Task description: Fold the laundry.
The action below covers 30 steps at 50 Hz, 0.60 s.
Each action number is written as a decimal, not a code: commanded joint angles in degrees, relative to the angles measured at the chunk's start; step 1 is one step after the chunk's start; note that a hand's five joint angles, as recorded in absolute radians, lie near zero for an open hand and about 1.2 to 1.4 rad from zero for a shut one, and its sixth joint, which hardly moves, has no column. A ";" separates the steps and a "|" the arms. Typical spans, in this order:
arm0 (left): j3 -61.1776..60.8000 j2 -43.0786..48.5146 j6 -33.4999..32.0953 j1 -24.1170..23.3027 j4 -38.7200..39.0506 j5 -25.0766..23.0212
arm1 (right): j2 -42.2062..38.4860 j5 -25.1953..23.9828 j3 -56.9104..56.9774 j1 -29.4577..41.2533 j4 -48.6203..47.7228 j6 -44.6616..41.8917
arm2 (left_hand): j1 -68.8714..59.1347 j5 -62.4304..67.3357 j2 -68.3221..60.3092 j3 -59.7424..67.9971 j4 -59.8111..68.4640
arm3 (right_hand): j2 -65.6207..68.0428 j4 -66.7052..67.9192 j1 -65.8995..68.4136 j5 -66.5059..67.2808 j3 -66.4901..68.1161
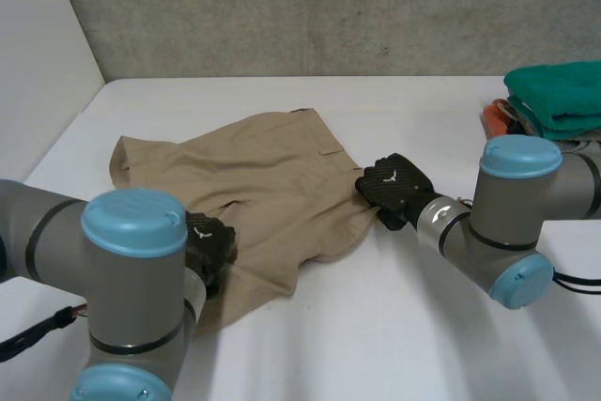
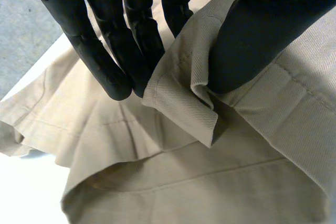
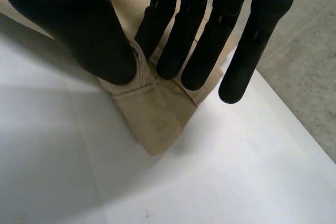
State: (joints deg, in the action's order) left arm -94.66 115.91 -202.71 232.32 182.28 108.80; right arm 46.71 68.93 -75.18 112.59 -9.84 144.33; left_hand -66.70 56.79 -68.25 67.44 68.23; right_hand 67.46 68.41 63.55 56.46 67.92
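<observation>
1. Centrally, in the head view, a khaki garment is seen spread, rumpled, over the middle of the white tabletop, reaching toward its left edge.
2. The left hand is placed on the garment's near edge, toward the near-left corner of the tabletop.
3. The right hand is set at the garment's right-hand edge, touching the cloth.
4. A folded green cloth is stacked over an orange item at the right edge of the tabletop, well apart from the garment.
5. Next, in the left wrist view, a doubled hem of the khaki garment is pinched by the left hand: the thumb is pressed onto the fold and the fingers are laid against its other side.
6. Loose cloth is seen lying in folds under the hand.
7. Lastly, in the right wrist view, a corner of the khaki garment is gripped by the right hand, the cloth bunched between the thumb and the nearest fingers.
8. The corner tip is laid flat on the tabletop beyond the fingertips.
</observation>
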 commanded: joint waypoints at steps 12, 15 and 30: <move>-4.21 -15.97 -1.81 1.56 -18.88 -11.77 | 18.06 -4.07 -4.62 -10.63 50.41 -22.05 | -13.30 13.21 -11.75 12.56 11.77 | 12.54 11.59 16.45 13.54 12.08; -4.83 -17.38 -2.86 2.00 -22.83 -14.31 | 22.54 -2.31 -8.31 -13.44 60.97 -30.50 | -13.30 13.21 -11.75 12.56 11.77 | 12.54 11.59 16.45 13.54 12.08; 1.92 -9.40 -5.85 12.00 -22.68 -17.13 | 26.33 -0.20 -8.87 -11.09 53.63 -21.50 | -13.30 13.21 -11.75 12.56 11.77 | 12.54 11.59 16.45 13.54 12.08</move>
State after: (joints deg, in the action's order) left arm -97.30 101.27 -208.28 238.51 156.65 90.56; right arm 75.13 68.22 -88.80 98.34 51.39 113.15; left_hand -66.70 57.37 -68.51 67.90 68.35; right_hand 67.46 68.64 63.55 56.54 68.10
